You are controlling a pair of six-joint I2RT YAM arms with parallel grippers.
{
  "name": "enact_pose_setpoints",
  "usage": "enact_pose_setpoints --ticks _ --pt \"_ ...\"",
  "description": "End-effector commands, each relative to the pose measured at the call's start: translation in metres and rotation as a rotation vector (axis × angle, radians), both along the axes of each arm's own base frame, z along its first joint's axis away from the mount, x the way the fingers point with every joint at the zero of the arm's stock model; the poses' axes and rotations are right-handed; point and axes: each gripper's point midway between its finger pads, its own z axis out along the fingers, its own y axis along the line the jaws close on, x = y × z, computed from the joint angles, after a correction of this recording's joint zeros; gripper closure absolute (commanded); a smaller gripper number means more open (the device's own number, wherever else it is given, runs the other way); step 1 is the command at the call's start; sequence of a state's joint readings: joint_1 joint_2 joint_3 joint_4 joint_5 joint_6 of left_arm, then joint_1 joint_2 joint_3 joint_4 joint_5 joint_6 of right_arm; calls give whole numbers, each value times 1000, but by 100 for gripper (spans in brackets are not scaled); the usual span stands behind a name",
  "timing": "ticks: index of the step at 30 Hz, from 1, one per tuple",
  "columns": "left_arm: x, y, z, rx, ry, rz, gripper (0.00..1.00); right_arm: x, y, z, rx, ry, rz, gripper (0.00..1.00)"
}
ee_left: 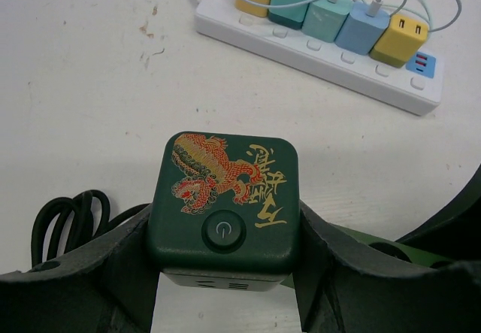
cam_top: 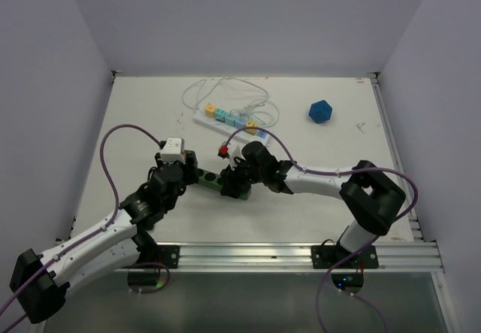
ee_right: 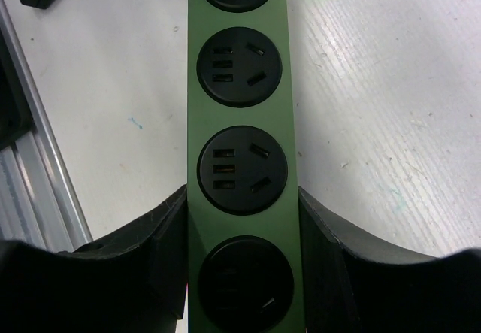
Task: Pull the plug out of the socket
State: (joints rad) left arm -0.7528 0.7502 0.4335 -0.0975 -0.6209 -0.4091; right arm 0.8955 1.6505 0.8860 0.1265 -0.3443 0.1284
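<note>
Our left gripper clasps the dragon-printed plug, right gripper pins the green socket strip; we judge the pull done.

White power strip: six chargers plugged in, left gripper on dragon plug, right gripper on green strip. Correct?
Five chargers, not six; the left wrist view shows them on the white power strip. The rest stands: left gripper on dragon plug, right gripper on green strip.
</note>
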Motion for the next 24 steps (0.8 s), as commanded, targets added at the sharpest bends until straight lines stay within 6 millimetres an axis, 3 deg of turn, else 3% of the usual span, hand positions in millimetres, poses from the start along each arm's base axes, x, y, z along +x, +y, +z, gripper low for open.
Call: enact_pose_setpoints --ticks 1,3,4,6,7,10,14,16,17,18,20,24 --pt "9 -2 41 -92 -90 35 100 14 18 16 24 -114 16 98" --pt "7 -1 51 -118 -102 39 100 25 26 17 26 -137 -13 95" --pt "6 0 55 -130 -106 41 100 30 28 3 1 -130 -30 95" --pt "2 3 67 -161 -119 47 100 49 39 9 21 -172 -73 92" --pt "0 4 72 -172 -126 46 100 54 43 -3 4 -162 -80 92" --pt "-6 8 90 -203 -136 46 100 72 70 6 25 -182 -83 91" --pt "-16 15 107 -228 -142 40 100 97 112 -7 9 -200 -85 85" --pt "-19 18 111 -230 -142 44 100 101 120 -20 -26 -189 -82 81" --pt "-21 21 113 -233 -143 51 100 109 131 -12 -10 -206 -85 70" --pt "-23 24 114 -229 -137 55 100 108 133 -33 -43 -183 -78 63" --pt "-27 28 115 -235 -138 59 100 114 139 -41 -53 -175 -83 49" --pt "-31 31 119 -249 -144 61 100 115 141 -39 -47 -178 -89 36"
